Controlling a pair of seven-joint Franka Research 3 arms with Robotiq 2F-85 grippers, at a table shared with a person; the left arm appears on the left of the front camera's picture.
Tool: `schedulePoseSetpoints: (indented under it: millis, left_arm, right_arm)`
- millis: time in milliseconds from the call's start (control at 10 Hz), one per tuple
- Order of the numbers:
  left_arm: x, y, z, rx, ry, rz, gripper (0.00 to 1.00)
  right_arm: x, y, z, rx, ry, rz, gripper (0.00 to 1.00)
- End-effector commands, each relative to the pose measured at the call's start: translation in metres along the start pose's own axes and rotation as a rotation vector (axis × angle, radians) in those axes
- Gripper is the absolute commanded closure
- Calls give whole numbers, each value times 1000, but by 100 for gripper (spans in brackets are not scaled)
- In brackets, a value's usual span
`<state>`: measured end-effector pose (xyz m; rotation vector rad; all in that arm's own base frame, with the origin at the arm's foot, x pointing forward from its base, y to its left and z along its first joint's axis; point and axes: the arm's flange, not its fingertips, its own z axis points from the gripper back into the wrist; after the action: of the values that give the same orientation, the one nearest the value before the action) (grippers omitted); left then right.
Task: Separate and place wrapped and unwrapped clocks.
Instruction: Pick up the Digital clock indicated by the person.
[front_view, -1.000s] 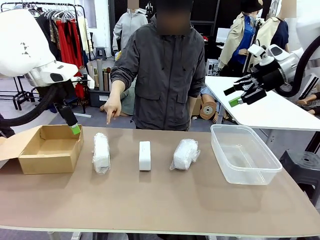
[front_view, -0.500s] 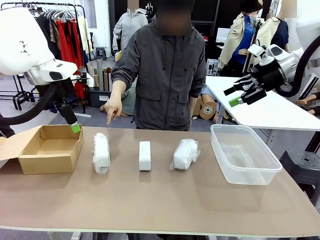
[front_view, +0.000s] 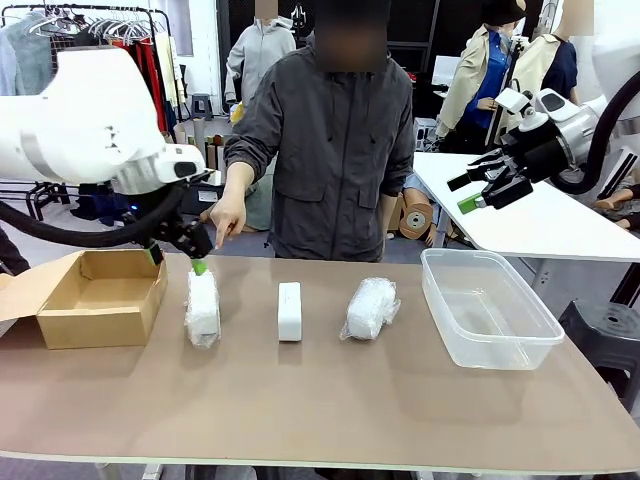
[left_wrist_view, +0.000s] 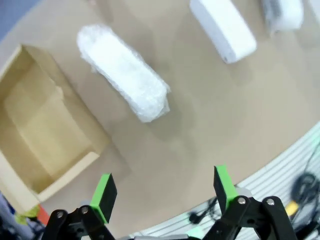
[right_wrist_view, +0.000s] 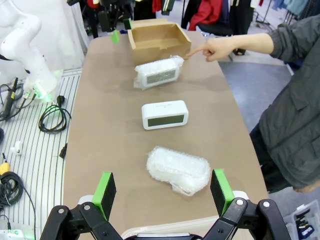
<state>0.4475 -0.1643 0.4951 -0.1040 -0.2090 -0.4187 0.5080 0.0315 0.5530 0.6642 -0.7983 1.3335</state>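
Three clocks lie in a row on the brown table: a wrapped clock (front_view: 202, 305) at the left, the bare white clock (front_view: 289, 310) in the middle, and a second wrapped clock (front_view: 371, 306) at the right. My left gripper (front_view: 177, 260) hangs open high over the table, on the near side of the left wrapped clock (left_wrist_view: 122, 72). Its wrist view also shows the bare clock (left_wrist_view: 223, 27). High over the far right, my right gripper (front_view: 462, 194) is open and holds nothing. Below it lie a wrapped clock (right_wrist_view: 177, 170), the bare clock (right_wrist_view: 164, 114) and the other wrapped clock (right_wrist_view: 158, 72).
An open brown cardboard box (front_view: 100, 300) sits at the table's left end. A clear plastic tub (front_view: 490, 305) stands at the right. A person at the far side points a hand (front_view: 225, 220) down towards the left wrapped clock.
My left arm has swung right, from above the cardboard box towards the left wrapped clock. The right arm and the clocks have not moved.
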Motion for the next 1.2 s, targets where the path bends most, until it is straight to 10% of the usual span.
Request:
schedulePoseSetpoints:
  millis: [0, 1100]
  left_arm:
    - [1, -14, -14, 53, 12, 90, 0]
    - [-5, -55, -47, 136, 33, 192, 0]
  right_arm:
    - [1, 2, 0, 0, -1, 2, 0]
    - [1, 2, 0, 0, -1, 2, 0]
